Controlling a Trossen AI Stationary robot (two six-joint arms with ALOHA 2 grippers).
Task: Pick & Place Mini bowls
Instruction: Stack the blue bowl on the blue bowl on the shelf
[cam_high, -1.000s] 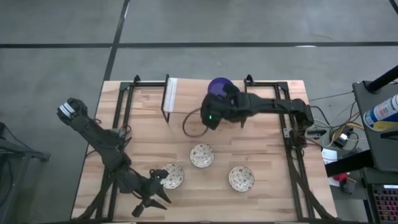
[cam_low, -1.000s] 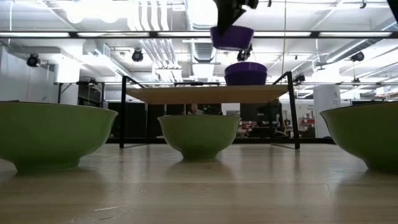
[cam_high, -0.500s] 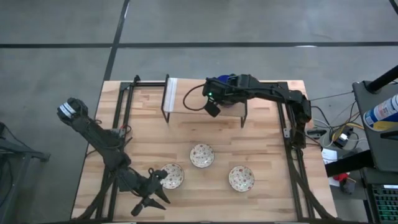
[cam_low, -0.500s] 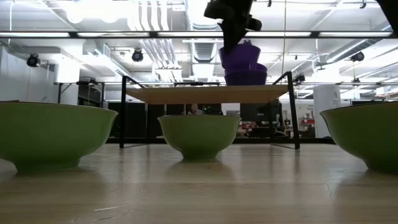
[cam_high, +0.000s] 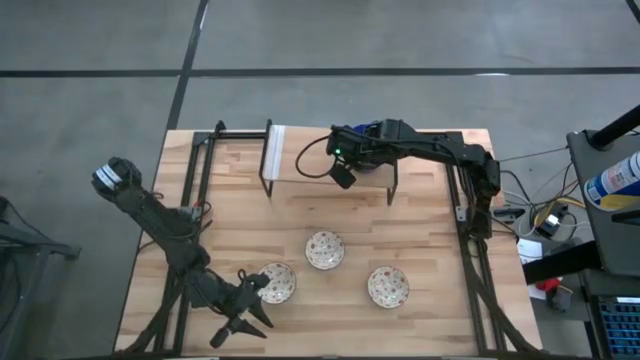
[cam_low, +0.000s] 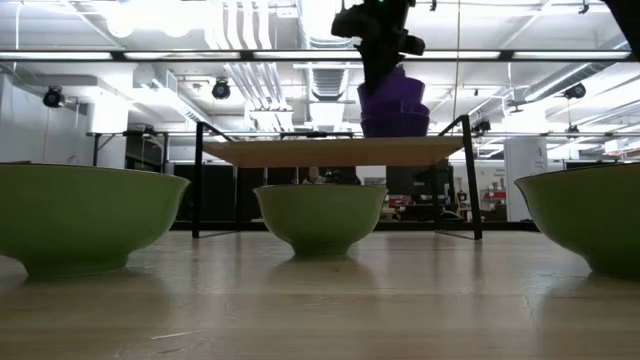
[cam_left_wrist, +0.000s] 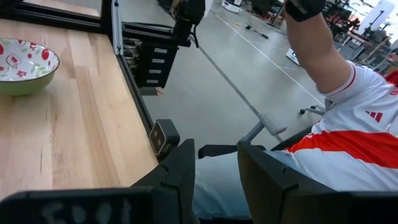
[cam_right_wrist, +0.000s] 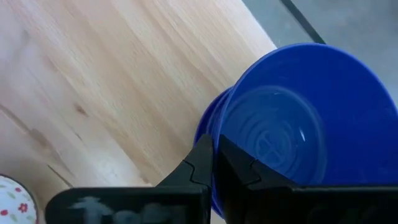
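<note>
Three cream bowls with a reddish pattern stand on the table: one in the middle (cam_high: 325, 249), one near-left (cam_high: 277, 283), one near-right (cam_high: 388, 287). In the low view their outsides look green (cam_low: 320, 218). Blue bowls are stacked (cam_low: 394, 108) on a raised wooden shelf (cam_low: 300, 152) at the table's far side. My right gripper (cam_right_wrist: 216, 146) is over the stack (cam_high: 374, 132), shut on the top blue bowl (cam_right_wrist: 292, 124). My left gripper (cam_left_wrist: 217, 168) is open at the table's near-left edge (cam_high: 243, 318), beside the near-left bowl (cam_left_wrist: 25, 62). My right gripper pinches the top blue bowl's rim (cam_right_wrist: 219, 127), one finger (cam_right_wrist: 245, 171) inside the bowl and one finger (cam_right_wrist: 200, 163) outside. It comes from above, pointing down (cam_low: 382, 50). The bowl sits nested in the blue bowl below it (cam_right_wrist: 206, 127), slightly tilted.
The shelf stands on black legs (cam_high: 268, 160) (cam_high: 392, 172), with a white strip (cam_high: 276, 149) at its left end. A person in a red and white shirt (cam_left_wrist: 348, 137) sits just beyond the table's near-left edge. Bare wood lies between shelf and patterned bowls.
My right gripper carried the blue bowl toward the table's far edge and down, from above the shelf's front onto the blue stack. The bowl hung clear above the stack a second ago; it now rests nested on top, less tilted than half a second ago. The gripper stayed shut.
</note>
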